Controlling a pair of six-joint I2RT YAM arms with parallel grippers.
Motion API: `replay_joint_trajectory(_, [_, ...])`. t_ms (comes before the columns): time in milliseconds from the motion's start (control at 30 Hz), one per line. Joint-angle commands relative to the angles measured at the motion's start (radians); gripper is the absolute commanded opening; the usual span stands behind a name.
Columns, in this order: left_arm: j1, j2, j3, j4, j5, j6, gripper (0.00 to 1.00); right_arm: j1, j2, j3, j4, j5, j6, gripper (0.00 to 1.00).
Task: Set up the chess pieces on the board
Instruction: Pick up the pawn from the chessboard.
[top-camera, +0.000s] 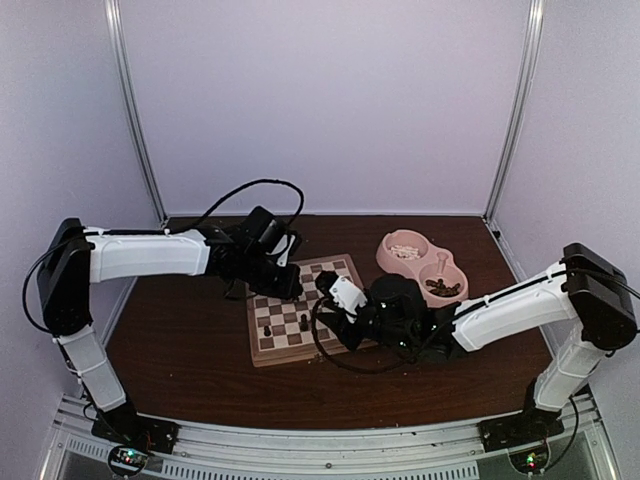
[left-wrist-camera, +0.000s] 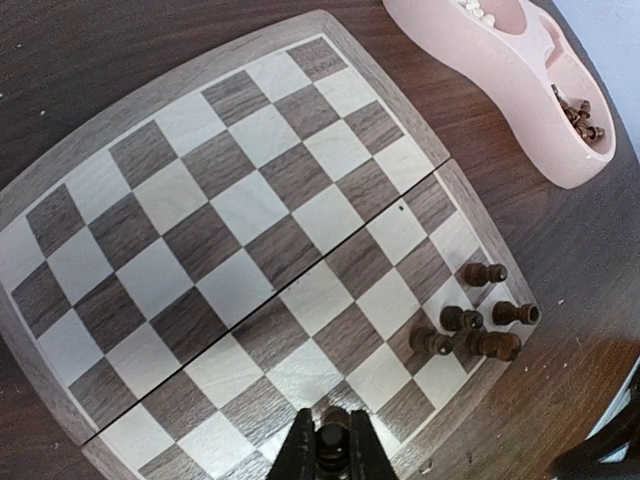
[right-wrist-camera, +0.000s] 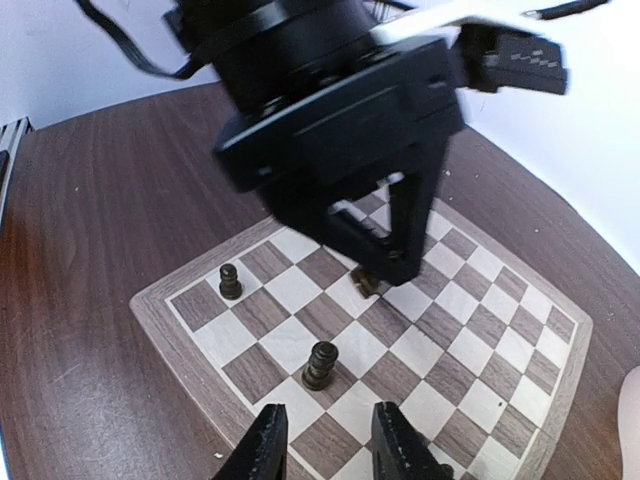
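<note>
Left gripper (left-wrist-camera: 331, 428) is clamped narrow on one dark piece (left-wrist-camera: 333, 446), gripped by its upper part between both fingers. In the right wrist view that piece sits at the finger ends, low over a square in the board's interior; can't tell if its base touches the surface. Right gripper (right-wrist-camera: 326, 452) has its jaws partly open with nothing between them, hovering over the board (left-wrist-camera: 240, 215) near one edge, just across from the left gripper. The board lies flat and unfolded mid-table (top-camera: 180, 355), and most of its squares are bare. The other chess pieces (left-wrist-camera: 478, 322) on it are dark: five are bunched at one corner in the left wrist view, close together and some touching. The right wrist view shows two more standing upright on separate squares, one by the board's edge and one just ahead of the right fingers (right-wrist-camera: 400, 448). The pink double bowl (left-wrist-camera: 505, 95) sits just off the board's far right corner, not touching it. More dark pieces lie in one of its wells and cream-white pieces (left-wrist-camera: 476, 9) in the other. Both arms meet over the board in the top view.
</note>
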Motion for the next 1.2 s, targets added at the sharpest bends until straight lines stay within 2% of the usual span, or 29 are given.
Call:
replay_joint_trajectory(0, [0.003,-0.106,-0.132,0.143,-0.043,0.058,0.05,-0.022,-0.072,-0.029,0.045,0.029,0.004,0.32])
replay_joint_trajectory(167, [-0.005,-0.211,-0.291,0.262,-0.092,0.112,0.05,-0.040,-0.091,-0.034,0.041,0.005,0.015,0.32])
replay_joint_trajectory(367, [-0.008,-0.254,-0.397,0.357,-0.113,0.137,0.06,-0.052,-0.039,0.046,-0.066,-0.137,0.028,0.32])
replay_joint_trajectory(633, [-0.009,-0.315,-0.460,0.426,-0.121,0.149,0.06,-0.058,0.076,0.206,-0.256,-0.162,0.050,0.34])
replay_joint_trajectory(1167, [-0.009,-0.409,-0.485,0.404,-0.183,0.162,0.06,-0.094,0.233,0.354,-0.381,-0.185,0.070,0.38])
